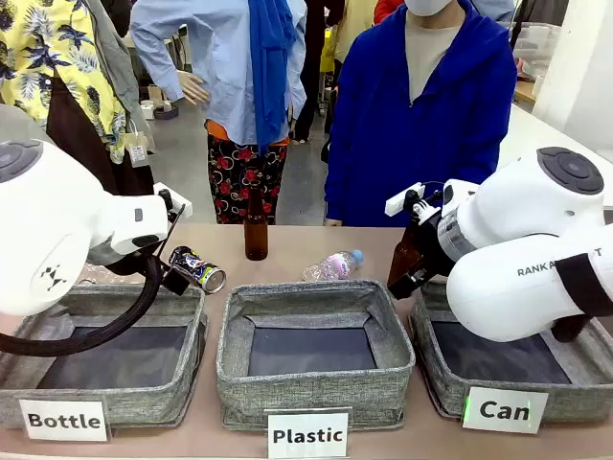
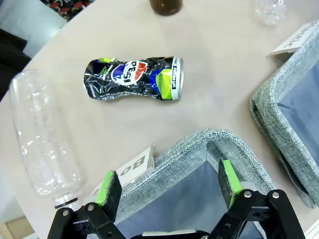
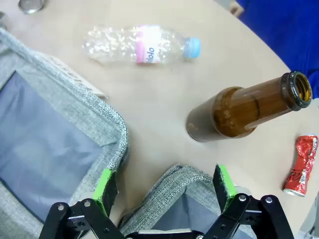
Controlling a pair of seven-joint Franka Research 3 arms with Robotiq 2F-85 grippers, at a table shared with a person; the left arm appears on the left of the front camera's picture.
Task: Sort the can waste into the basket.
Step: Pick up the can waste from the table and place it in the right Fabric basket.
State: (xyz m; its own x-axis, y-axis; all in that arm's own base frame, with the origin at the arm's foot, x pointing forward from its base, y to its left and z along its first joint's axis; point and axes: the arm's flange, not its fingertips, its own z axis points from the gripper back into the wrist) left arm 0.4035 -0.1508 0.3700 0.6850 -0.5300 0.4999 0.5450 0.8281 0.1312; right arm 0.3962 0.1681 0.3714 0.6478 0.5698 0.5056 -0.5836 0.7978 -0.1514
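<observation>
A crushed black can (image 2: pixel 133 78) with colourful print lies on its side on the table, beyond the corner of the "Bottle" basket (image 2: pixel 199 144). My left gripper (image 2: pixel 169 184) hangs open above that corner, short of the can. In the front view the black can (image 1: pixel 196 269) sits just beside my left gripper (image 1: pixel 175 278). A dented red can (image 3: pixel 300 165) lies on the table past a brown glass bottle (image 3: pixel 244 109). My right gripper (image 3: pixel 164 184) is open over the far rim of the grey "Can" basket (image 1: pixel 441 383). Nothing is held.
The "Plastic" basket (image 1: pixel 316 379) stands in the middle. A second brown bottle (image 1: pixel 256 230) and a clear plastic bottle (image 1: pixel 333 265) are behind it. Another clear bottle (image 2: pixel 42 144) lies left of the black can. A person in blue (image 1: pixel 421 115) stands at the far side.
</observation>
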